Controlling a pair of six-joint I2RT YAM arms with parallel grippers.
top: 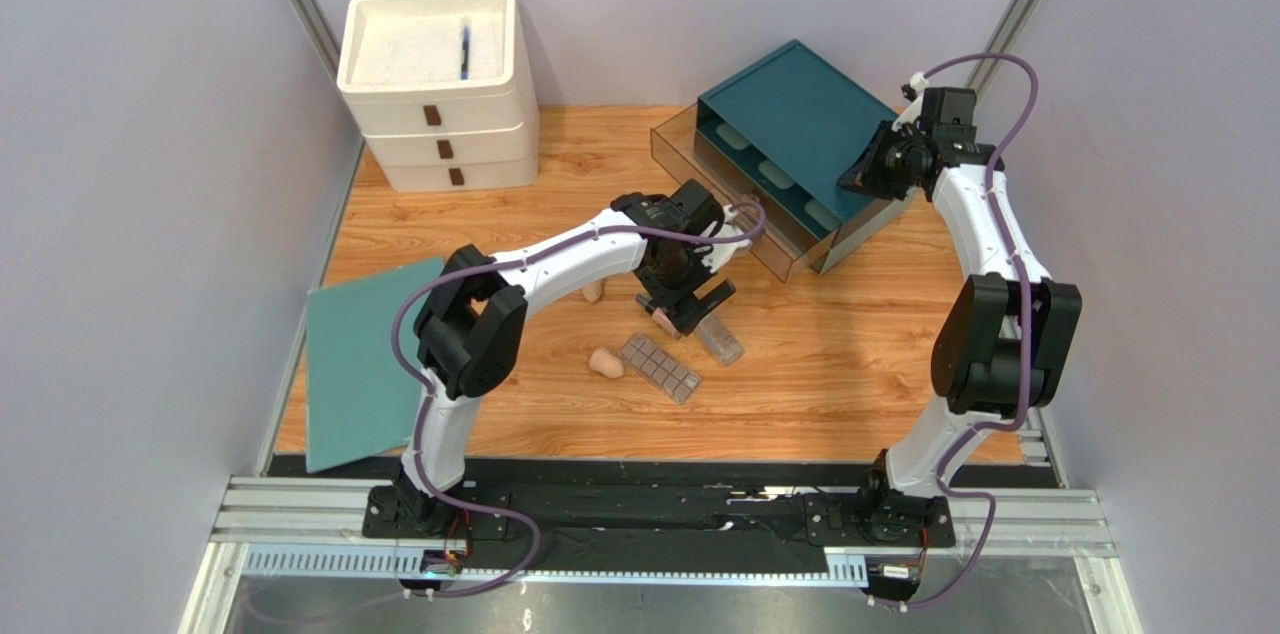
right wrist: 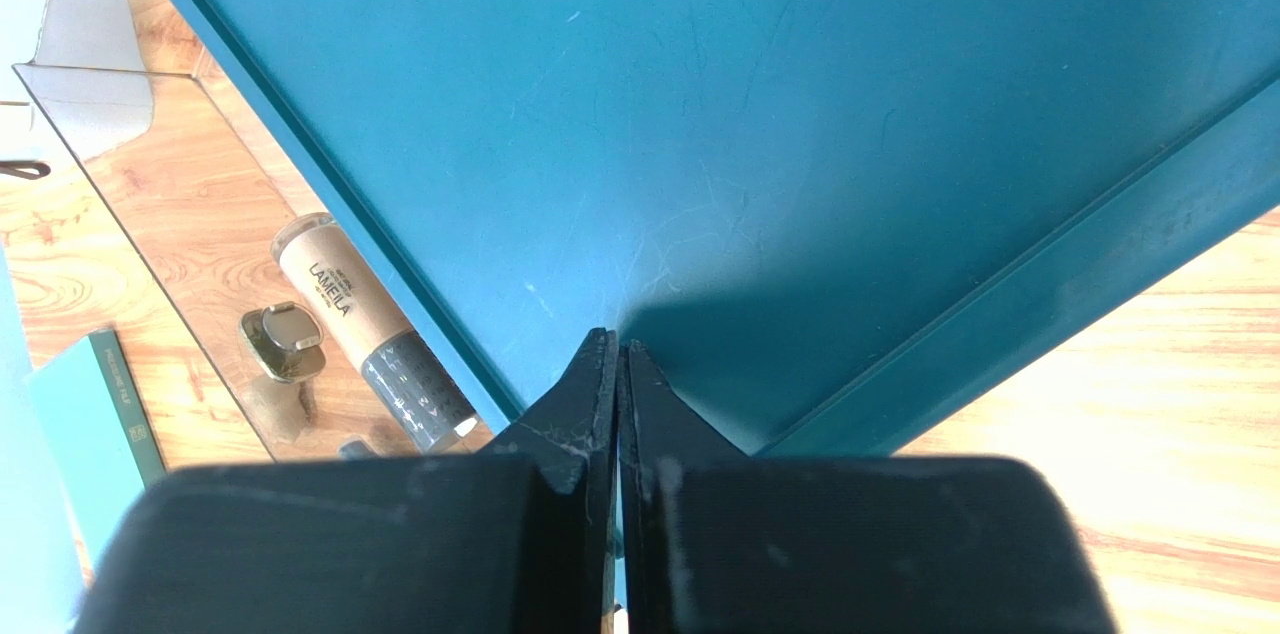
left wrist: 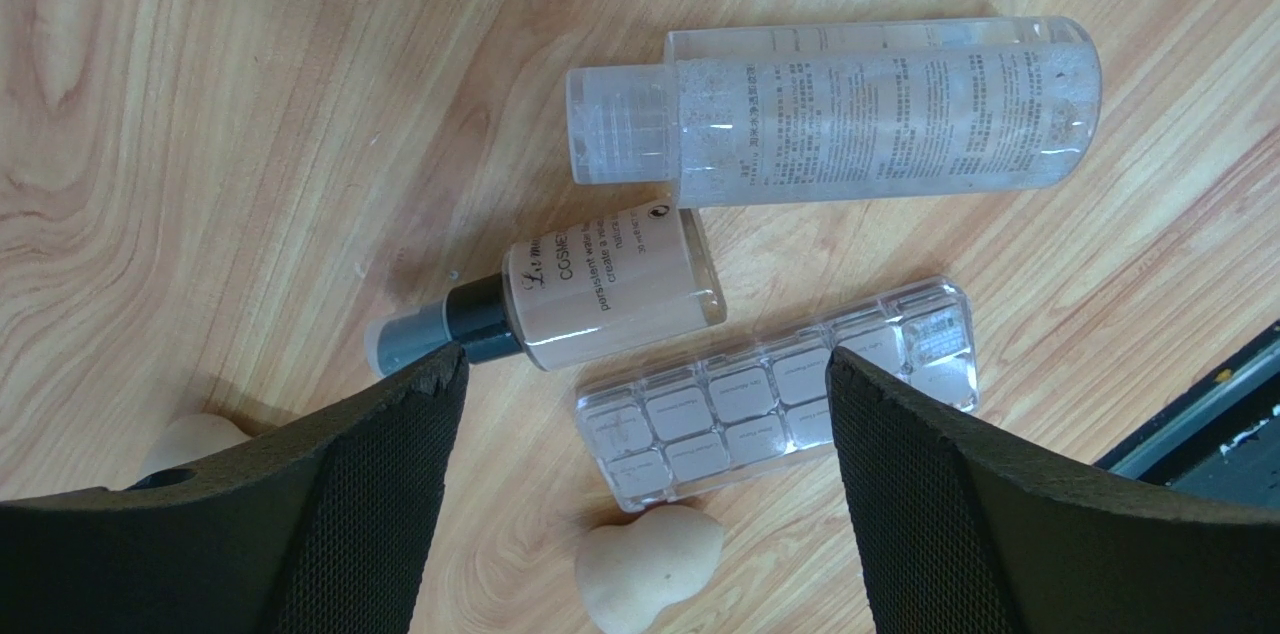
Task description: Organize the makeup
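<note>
My left gripper is open and empty, hovering above the makeup on the wooden table. Between and ahead of its fingers lie a beige dropper bottle with a black collar, a clear bottle, a gridded palette and a beige sponge. A second sponge peeks out beside the left finger. In the top view the left gripper hangs over these items, with the palette and a sponge nearer the front. My right gripper is shut with nothing in it, tips against the teal organizer's top. A beige tube with a grey cap lies in its clear drawer.
The teal organizer stands at the back right with its clear drawer pulled out toward the left. A white stacked drawer unit stands at the back left. A flat teal sheet lies at the left edge.
</note>
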